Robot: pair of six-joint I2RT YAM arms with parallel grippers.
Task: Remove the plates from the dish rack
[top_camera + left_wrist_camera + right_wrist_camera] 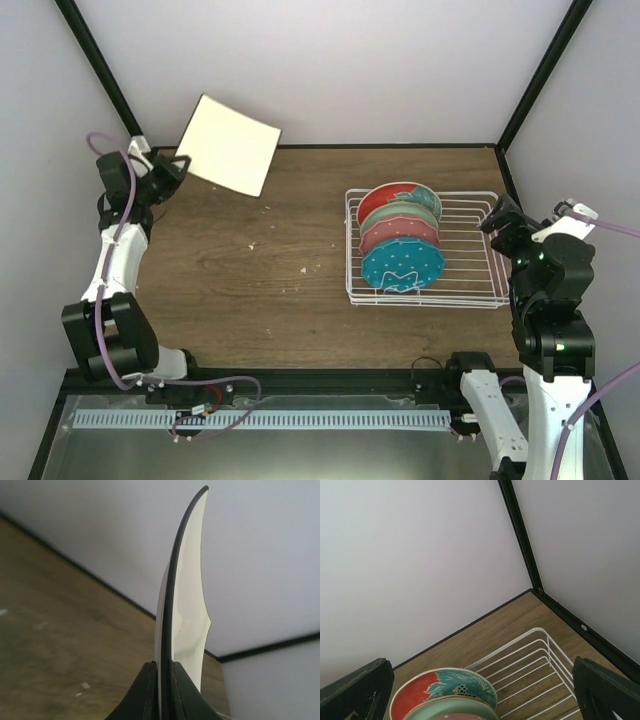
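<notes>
Looking down, top external: left gripper (178, 165) is holding the beige square plate (230, 145) tilted over the far left corner of the table (250, 280); four plates (403, 265) are standing in the dish rack (480, 298), right gripper (497, 222) beside it.
Left wrist: fingers (145, 690) are squeezing the plate's edge.
Right wrist: jaws are gaping wide, gripping nothing, to the right of the plates.
</notes>
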